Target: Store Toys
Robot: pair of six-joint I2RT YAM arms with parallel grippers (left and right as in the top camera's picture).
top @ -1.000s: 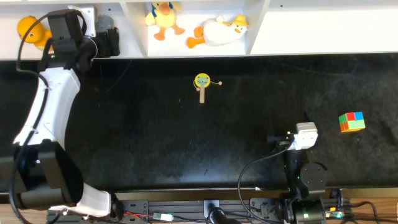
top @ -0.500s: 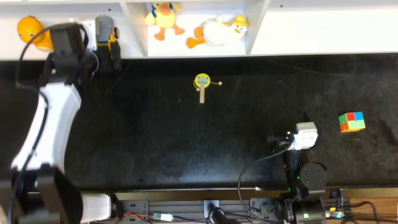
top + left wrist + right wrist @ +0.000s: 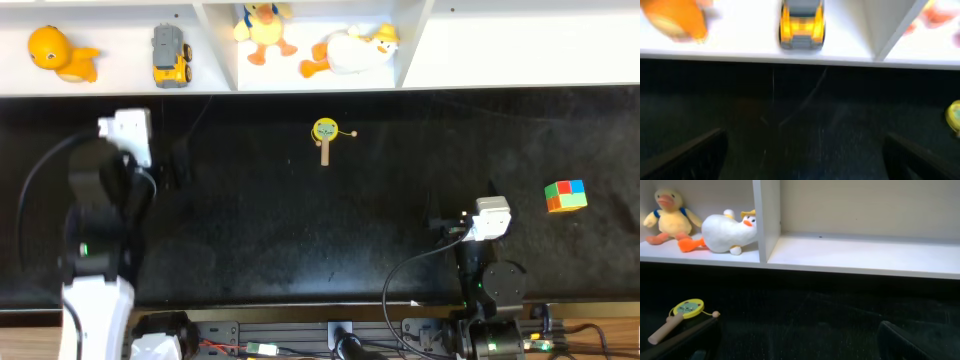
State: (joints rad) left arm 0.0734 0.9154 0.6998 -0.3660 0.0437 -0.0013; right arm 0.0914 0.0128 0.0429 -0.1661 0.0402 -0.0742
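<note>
My left pincer [image 3: 802, 137] hangs open and empty above the tabletop [image 3: 260, 230]. The rattle [image 3: 325, 131] lies ahead of it and off to its right, handle pointing back toward the arms. My right pincer [image 3: 799, 322], also open, sits nearer the colour cube [image 3: 565, 195], which lies to its right.

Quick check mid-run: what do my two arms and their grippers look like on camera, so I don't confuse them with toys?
Left arm: black links, a white shell on the lowest link, a white camera box at the wrist and a black cable looping alongside. Right arm: black, with the same white wrist box, black cables and a small green light. Left gripper and right gripper: plain dark fingers.
</note>
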